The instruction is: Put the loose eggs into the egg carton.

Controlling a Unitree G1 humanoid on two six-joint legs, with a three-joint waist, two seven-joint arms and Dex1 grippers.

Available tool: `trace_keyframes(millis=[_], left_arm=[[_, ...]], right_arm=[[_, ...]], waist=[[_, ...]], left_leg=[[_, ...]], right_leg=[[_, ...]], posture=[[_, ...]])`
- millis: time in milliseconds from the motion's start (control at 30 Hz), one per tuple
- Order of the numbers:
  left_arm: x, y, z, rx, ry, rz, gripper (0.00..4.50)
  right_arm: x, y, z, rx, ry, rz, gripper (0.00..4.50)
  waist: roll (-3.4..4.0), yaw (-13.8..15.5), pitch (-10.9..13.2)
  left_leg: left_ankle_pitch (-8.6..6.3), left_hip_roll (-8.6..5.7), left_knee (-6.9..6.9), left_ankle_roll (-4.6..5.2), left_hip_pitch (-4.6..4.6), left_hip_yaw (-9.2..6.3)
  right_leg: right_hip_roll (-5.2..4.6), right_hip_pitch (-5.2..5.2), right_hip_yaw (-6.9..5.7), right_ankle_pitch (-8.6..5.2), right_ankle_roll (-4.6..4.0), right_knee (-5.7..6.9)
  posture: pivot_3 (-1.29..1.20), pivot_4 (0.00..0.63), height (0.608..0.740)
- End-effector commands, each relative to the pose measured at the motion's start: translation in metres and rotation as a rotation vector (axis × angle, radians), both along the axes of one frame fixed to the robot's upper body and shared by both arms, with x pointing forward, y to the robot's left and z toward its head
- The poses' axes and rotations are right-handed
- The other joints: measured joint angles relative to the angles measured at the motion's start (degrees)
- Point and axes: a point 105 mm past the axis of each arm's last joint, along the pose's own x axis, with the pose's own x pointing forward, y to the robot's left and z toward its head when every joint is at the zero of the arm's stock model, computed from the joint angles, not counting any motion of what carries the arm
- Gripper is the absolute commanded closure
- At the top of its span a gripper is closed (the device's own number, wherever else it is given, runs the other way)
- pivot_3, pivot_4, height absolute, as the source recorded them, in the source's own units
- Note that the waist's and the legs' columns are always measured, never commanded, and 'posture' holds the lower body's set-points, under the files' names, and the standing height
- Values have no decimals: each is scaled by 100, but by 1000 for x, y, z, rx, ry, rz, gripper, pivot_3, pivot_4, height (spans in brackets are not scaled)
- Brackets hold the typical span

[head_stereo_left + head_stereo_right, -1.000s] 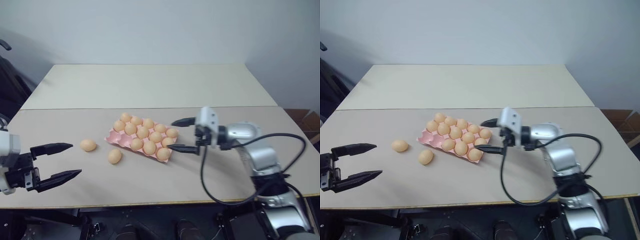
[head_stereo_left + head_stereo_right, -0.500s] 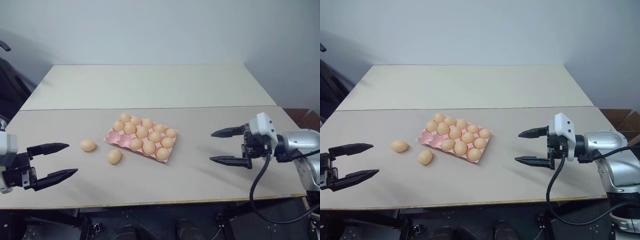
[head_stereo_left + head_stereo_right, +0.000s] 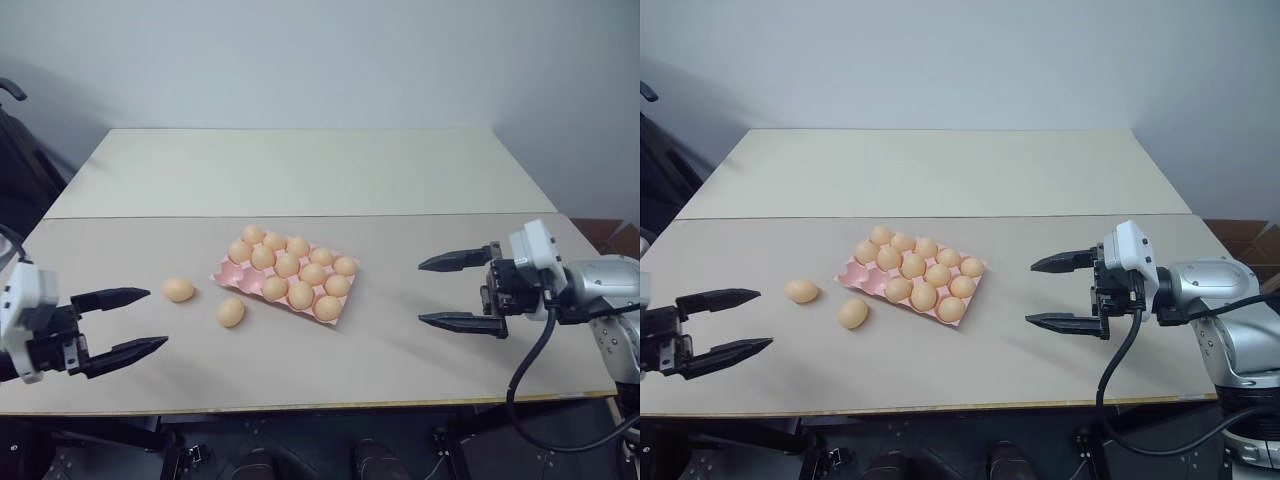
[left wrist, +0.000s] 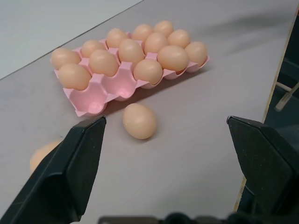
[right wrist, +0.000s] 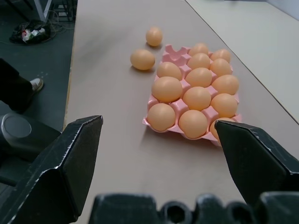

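Eggs: two loose eggs lie on the table, both on the left gripper's side of the egg carton, apart from each other; one sits just beside the carton's near left corner, the other further out twd the left gripper. Left gripper hovers over the near left table edge w/ fingers spread wide, nothing between them, tips aimed twd the loose eggs; nearest egg is ahead of its tips, not touching. Left wrist view: that closer egg lies just in front of the pink carton, between the two black fingers in line of sight but well ahead of them; second egg partly hidden behind one finger. Carton cups at the corner facing this gripper look empty, two of them; rest hold eggs, approx thirteen. Right gripper is on the carton's far side from the loose eggs, well apart from the carton, fingers spread wide & empty, pointing back twd the carton
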Motion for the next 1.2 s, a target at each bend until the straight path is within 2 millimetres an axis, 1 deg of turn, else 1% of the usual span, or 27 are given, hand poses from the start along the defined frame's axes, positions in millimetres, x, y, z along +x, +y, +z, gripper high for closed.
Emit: trace_keyframes(millis=[33, 100, 233, 367, 433, 500, 567, 667, 733, 867, 1000, 1200], left_arm=[[10, -9, -7, 90, -32, 24, 0], [18, -17, -12, 82, -45, 37, 0], [23, -28, -12, 54, -79, 23, 0], [33, -14, -6, 75, -131, 89, 0], [43, 1, -5, 146, -161, 152, 0], [52, 13, -4, 181, -174, 193, 0], [62, 19, -4, 187, -186, 224, 0], [83, 29, -6, 154, -207, 302, 0], [95, 32, -11, 125, -198, 327, 0], [113, 32, -29, 132, -151, 312, 0], [126, 31, -46, 154, -107, 294, 0], [139, 23, -59, 133, -75, 263, 0]], right_arm=[[-8, 0, 13, 3, -58, 29, 15], [-9, 2, 15, 7, -62, 40, 15], [-10, 4, 16, 10, -68, 52, 15], [-10, 5, 18, 11, -73, 58, 15], [-10, 5, 19, 10, -75, 64, 15], [-10, 5, 19, 10, -77, 68, 15], [-9, 6, 19, 11, -81, 70, 15], [-8, 7, 18, 19, -82, 70, 15], [-9, 8, 18, 22, -81, 73, 15], [-11, 9, 18, 27, -82, 81, 15], [-14, 8, 19, 27, -84, 82, 15], [-13, 9, 25, 70, -100, 33, 15]], waist=[[0, 4, 0], [0, 8, 0], [-1, 15, 0], [0, 9, 0], [0, 7, 0], [0, 11, 0], [0, 16, 0], [0, 47, 0], [0, 77, 0], [0, 115, 0], [0, 154, 0], [0, 176, 0]], left_leg=[[0, 0, 0, 0, 0, 0], [0, 0, 0, 0, 2, 0], [0, -1, 3, 0, -2, -2], [0, -1, 2, 0, -1, -2], [0, -1, 3, 0, 3, -2], [0, -1, 3, 0, 5, -2], [0, -2, 3, 0, 4, -2], [0, -4, 4, 0, -2, -3], [0, -4, 5, 0, -2, -3], [0, -5, 7, 0, -4, -3], [0, -5, 8, 0, -4, -3], [0, -6, 15, 0, -9, -4]], right_leg=[[0, 0, 0, 0, 0, 0], [0, 2, 0, 0, 0, 2], [0, 3, -1, 1, 0, 1], [1, 2, 0, 1, 1, 1], [1, 4, 0, 1, 0, 5], [1, 5, 0, 1, 0, 6], [1, 5, -1, 1, 0, 5], [-1, 4, -2, 1, 2, 1], [-1, 4, -2, 2, 2, 2], [0, 2, -2, 2, 2, 4], [1, 2, -3, 2, 2, 7], [0, 2, -4, 3, 3, 8]], posture=[[0, 150, 740], [0, 150, 740], [0, 150, 740], [0, 150, 740], [0, 150, 740], [0, 150, 740], [0, 150, 740], [0, 150, 740], [0, 150, 740], [0, 150, 740], [0, 150, 740], [0, 150, 740]])
